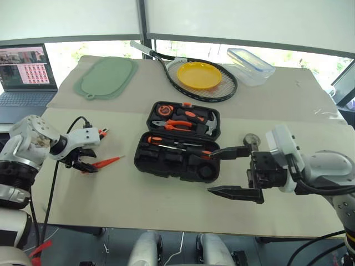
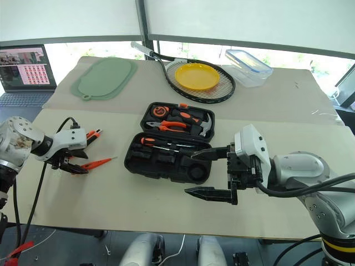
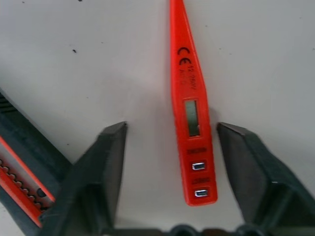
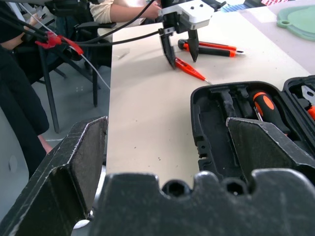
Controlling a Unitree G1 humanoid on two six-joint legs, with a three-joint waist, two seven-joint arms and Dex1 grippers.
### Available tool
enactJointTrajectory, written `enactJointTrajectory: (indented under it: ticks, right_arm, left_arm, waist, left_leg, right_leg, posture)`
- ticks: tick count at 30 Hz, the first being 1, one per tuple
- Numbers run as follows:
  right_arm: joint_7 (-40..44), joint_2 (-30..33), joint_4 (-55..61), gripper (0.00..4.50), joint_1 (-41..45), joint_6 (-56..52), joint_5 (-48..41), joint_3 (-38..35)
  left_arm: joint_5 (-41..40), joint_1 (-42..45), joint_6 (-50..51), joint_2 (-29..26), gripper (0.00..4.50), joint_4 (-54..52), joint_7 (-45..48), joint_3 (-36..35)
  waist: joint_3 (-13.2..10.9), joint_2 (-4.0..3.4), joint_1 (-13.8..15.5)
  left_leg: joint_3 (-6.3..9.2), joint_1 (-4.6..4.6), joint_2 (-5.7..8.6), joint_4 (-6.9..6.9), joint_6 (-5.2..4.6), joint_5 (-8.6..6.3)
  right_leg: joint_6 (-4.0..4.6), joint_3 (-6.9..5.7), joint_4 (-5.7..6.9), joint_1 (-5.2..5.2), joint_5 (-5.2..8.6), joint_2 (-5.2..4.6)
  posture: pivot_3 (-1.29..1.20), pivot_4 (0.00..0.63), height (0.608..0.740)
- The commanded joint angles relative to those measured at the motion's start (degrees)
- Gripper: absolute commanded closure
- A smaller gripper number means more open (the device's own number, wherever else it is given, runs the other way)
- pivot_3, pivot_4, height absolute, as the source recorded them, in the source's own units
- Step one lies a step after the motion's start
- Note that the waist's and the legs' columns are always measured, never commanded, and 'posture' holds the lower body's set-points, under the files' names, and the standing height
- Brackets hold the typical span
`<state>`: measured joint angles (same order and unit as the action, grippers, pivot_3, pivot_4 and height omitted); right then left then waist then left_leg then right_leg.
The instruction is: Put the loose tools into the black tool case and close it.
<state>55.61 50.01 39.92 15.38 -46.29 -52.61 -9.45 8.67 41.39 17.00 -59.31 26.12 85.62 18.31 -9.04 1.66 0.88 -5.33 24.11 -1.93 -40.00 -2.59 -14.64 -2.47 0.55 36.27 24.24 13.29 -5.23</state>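
Note:
The black tool case [image 1: 140,159] lies open in the middle of the table. Its far half holds pliers, a hammer and a tape, and its near half holds an orange-and-black screwdriver [image 1: 166,142]. A slim all-orange tester screwdriver [image 1: 106,162] lies flat on the table left of the case. My left gripper [image 1: 84,164] points down over its butt end, one finger on each side, neither touching it [image 3: 189,108]. Another orange-and-black tool [image 4: 209,47] lies just behind that gripper. My right gripper [image 1: 212,172] hovers open and empty at the case's front right corner.
At the back are a green mat [image 1: 106,77], a racket with a yellow plate [image 1: 198,75] on it and a clear lidded box [image 1: 249,65]. A laptop [image 1: 25,72] sits far left. A small round metal piece [image 1: 252,139] lies right of the case. A person [image 4: 123,10] sits beyond the table's left end.

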Motion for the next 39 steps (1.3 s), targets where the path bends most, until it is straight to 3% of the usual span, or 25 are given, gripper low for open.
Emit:
enactJointTrajectory:
  ticks: [1, 4, 5, 14, 20, 26, 35, 39]
  right_arm:
    - [0.2, 0.8, 1.2, 0.0, 0.1, 1.7, -0.8, -1.1]
    - [0.5, 1.2, 1.1, 0.0, -0.1, 2.1, -0.2, -1.1]
    - [0.5, 1.3, 1.0, 0.0, -0.2, 2.2, 0.0, -1.1]
    - [-2.4, 1.8, 0.9, 0.0, -7.1, 3.4, 3.0, -3.6]
    - [-4.9, 0.8, -0.9, 0.0, -8.3, 3.2, 2.6, -5.3]
    - [-5.8, 0.9, -1.5, 0.0, -8.7, 4.0, 3.5, -5.7]
    - [-9.0, -0.2, 1.8, 0.0, -9.9, 3.4, 2.6, -5.8]
    - [-10.2, -0.6, 2.6, 0.0, -10.2, 3.2, 2.4, -5.8]
  left_arm:
    - [-0.3, -1.7, -0.2, 1.0, 2.88, 0.1, 0.5, 0.1]
    - [-1.0, -2.5, 0.9, 1.0, 3.99, -0.8, 0.4, -1.4]
    - [-1.3, -2.7, 1.2, 0.8, 4.08, -1.2, 0.4, -2.0]
    - [-0.8, 2.9, -2.9, -0.8, 4.09, -1.7, -2.1, -5.2]
    - [-0.1, 14.2, -8.9, 4.5, 4.09, 4.5, -0.3, -2.6]
    - [-0.8, 21.6, -14.8, 14.8, 4.09, 7.7, 5.9, 1.6]
    - [4.9, 28.1, -18.4, 25.5, 4.09, 18.1, 4.7, 7.7]
    - [6.5, 28.8, -18.4, 27.5, 4.09, 19.2, 6.1, 9.2]
  waist:
    - [0.0, 0.0, -0.1]
    - [0.0, 0.0, -0.2]
    - [0.0, 0.0, -0.2]
    - [0.0, 0.11, 0.0]
    - [0.0, 0.19, 0.2]
    - [0.0, 0.2, 0.4]
    - [-0.1, 0.22, -0.3]
    - [-0.1, 0.23, -0.2]
  left_leg:
    - [0.0, 0.0, 0.0, 0.0, 0.0, 0.0]
    - [0.0, 0.0, 0.0, 0.01, -0.01, -0.01]
    - [0.0, 0.0, 0.0, 0.0, -0.01, -0.01]
    - [0.08, 0.15, 0.0, -0.1, -0.01, -0.01]
    - [0.09, 0.18, 0.09, -0.27, -0.08, -0.04]
    - [0.07, 0.28, 0.11, -0.37, -0.11, -0.06]
    - [0.12, 0.31, 0.11, -0.39, -0.15, -0.08]
    - [0.15, 0.35, 0.13, -0.41, -0.16, -0.09]
  right_leg:
    - [0.0, 0.0, -0.01, 0.0, 0.0, 0.0]
    - [-0.01, 0.01, -0.02, 0.0, -0.01, 0.0]
    - [-0.01, 0.01, -0.02, 0.0, -0.01, 0.0]
    - [-0.05, -0.05, -0.03, 0.05, -0.03, 0.02]
    - [-0.13, -0.06, -0.06, -0.03, -0.08, 0.03]
    - [-0.19, -0.06, -0.1, -0.01, -0.11, 0.04]
    - [-0.2, 0.03, -0.12, 0.03, -0.12, 0.08]
    - [-0.24, 0.03, -0.13, 0.03, -0.13, 0.07]
  posture:
    - [0.0, 0.15, 0.738]
    - [0.0, 0.15, 0.738]
    - [0.0, 0.15, 0.738]
    - [0.0, 0.15, 0.738]
    - [0.0, 0.15, 0.738]
    - [0.0, 0.15, 0.738]
    - [0.0, 0.15, 0.738]
    - [0.0, 0.15, 0.738]
